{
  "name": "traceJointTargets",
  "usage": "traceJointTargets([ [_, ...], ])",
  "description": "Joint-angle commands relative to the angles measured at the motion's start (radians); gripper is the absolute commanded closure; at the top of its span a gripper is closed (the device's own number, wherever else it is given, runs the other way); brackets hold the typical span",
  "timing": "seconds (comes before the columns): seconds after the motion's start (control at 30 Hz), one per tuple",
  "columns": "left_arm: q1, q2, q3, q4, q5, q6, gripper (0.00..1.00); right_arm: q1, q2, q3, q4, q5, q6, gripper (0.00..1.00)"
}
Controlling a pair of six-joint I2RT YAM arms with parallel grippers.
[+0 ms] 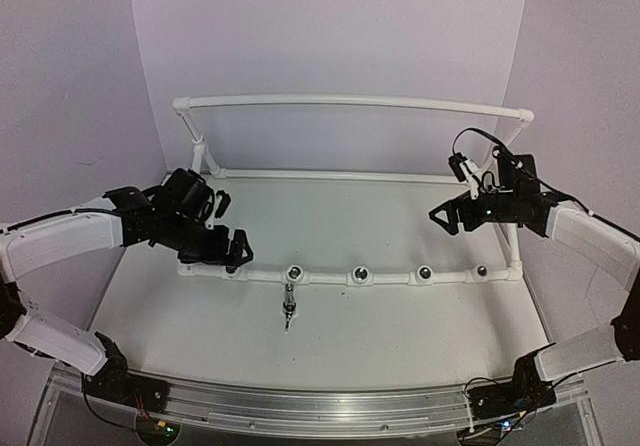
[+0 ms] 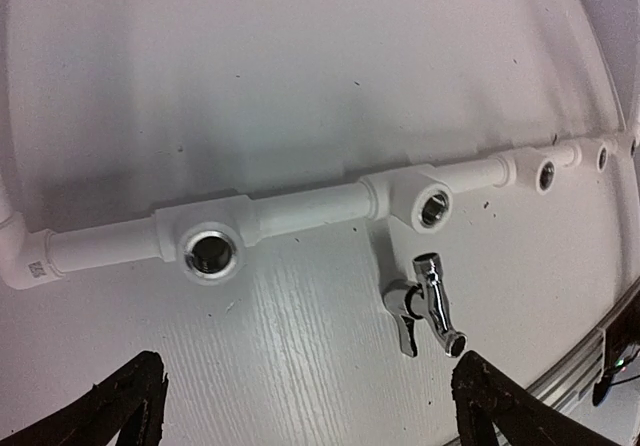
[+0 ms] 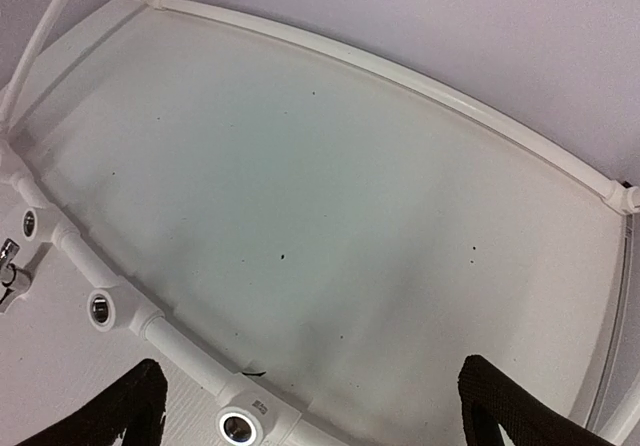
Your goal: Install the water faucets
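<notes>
From above, the water faucet (image 1: 289, 306) lies on the worktop (image 1: 400, 336) just in front of the white pipe frame (image 1: 390, 277). Its long axis runs near to far, closer to the pipe than to the worktop's near edge. The left claw (image 1: 228, 228) and right claw (image 1: 452, 191) both gape, holding nothing.

Left wrist: one end of the faucet sits just below a socket (image 2: 433, 208), not touching it, and a sticker (image 2: 35, 269) on the elbow is too small to read.

Right wrist: the faucet shows only at the left edge, cut off.

Soft, even, purplish light; wrist views bend strongly at edges.
</notes>
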Motion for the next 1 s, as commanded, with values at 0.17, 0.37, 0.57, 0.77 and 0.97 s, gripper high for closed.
traceJointTargets([
  [0.17,-0.369,0.083,-0.027,-0.019,-0.167,-0.061,0.00,0.002,-0.017,-0.004,-0.001,-0.152,-0.061,0.02],
  [0.37,-0.451,0.230,-0.004,0.086,-0.182,-0.084,0.06,0.008,-0.025,-0.034,0.000,-0.159,-0.081,0.02],
  [0.57,-0.453,0.334,0.010,0.205,-0.230,-0.060,0.14,0.011,-0.043,-0.061,0.000,-0.144,-0.098,0.02],
  [0.77,-0.453,0.449,0.093,0.194,-0.315,-0.073,0.21,0.013,-0.047,-0.081,0.001,-0.138,-0.101,0.02],
  [0.97,-0.453,0.508,0.151,0.138,-0.407,-0.118,0.32,0.015,-0.055,-0.081,0.002,-0.131,-0.102,0.02],
])
